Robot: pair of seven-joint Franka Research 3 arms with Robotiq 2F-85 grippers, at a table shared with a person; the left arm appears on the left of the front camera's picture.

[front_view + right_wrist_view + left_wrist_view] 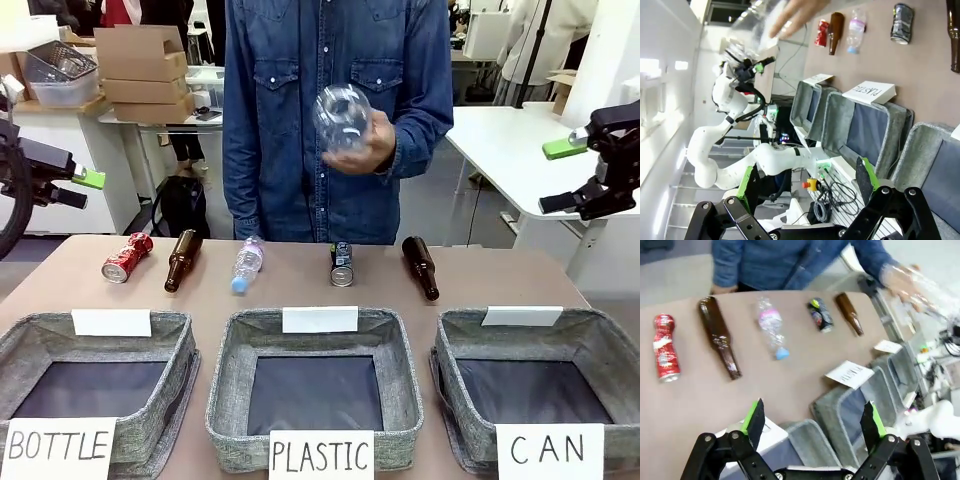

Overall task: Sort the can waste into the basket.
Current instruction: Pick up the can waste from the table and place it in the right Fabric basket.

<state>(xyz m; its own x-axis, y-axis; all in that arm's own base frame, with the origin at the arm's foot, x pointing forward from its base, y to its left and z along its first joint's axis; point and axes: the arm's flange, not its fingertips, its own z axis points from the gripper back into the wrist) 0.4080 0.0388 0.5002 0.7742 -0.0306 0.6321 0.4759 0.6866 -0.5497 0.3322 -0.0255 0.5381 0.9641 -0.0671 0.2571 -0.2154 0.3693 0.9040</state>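
Fingers released on left gripper (80, 188) and right gripper (561, 176), poised as red can (127, 257) and dark can (342, 264) await the near-right basket (592, 327).

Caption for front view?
Red can and dark can sit beyond the BOTTLE and PLASTIC baskets; person holds a clear plastic bottle.

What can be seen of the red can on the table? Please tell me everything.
The red can is small, metal as it looks, red with white markings and a silvery end. Its body is dented and crumpled around the middle. It lies on its side on the brown table, at the robot's left end of the row, silvery end toward the robot. A brown bottle lies beside it, apart. Only the table touches it.
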